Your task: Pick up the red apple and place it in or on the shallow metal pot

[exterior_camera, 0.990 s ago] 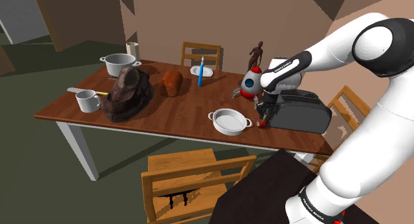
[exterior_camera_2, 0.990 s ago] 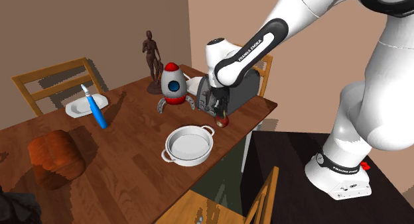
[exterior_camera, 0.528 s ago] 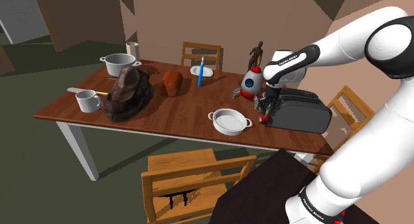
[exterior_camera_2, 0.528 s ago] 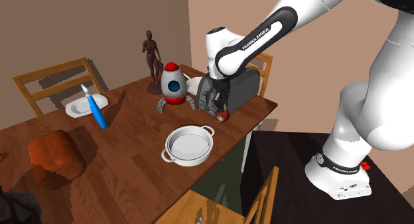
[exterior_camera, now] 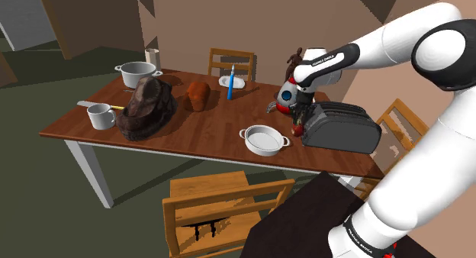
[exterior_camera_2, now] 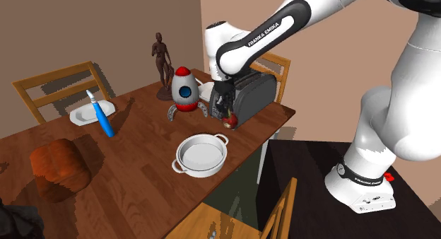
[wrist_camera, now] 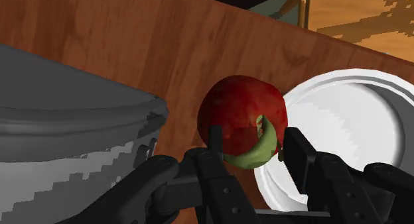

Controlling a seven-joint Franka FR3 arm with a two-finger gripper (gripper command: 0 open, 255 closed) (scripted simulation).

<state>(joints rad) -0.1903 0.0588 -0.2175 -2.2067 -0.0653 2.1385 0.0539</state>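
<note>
The claw (wrist_camera: 249, 140) is pinching the apple (wrist_camera: 242, 113), with one black finger pressed against each side of the fruit (dark red, with a green streak near the stalk). In the second exterior view the claw (exterior_camera_2: 227, 116) points downward with the apple (exterior_camera_2: 230, 121) at its tip. The fruit seems to hang just clear of the table (exterior_camera_2: 141, 160), though the gap is hard to judge from that angle. Just beside the claw stands a dark grey toaster (exterior_camera_2: 253, 95), and its ribbed side (wrist_camera: 66, 130) runs close along one finger. The pot (exterior_camera_2: 201, 170), pale and shallow with two loop handles, sits on the table near the claw on the side away from the toaster. Along the fingers, its rim (wrist_camera: 371, 123) shows past the apple. A toy rocket (exterior_camera_2: 185, 89) stands near the claw, farther back on the table.
</note>
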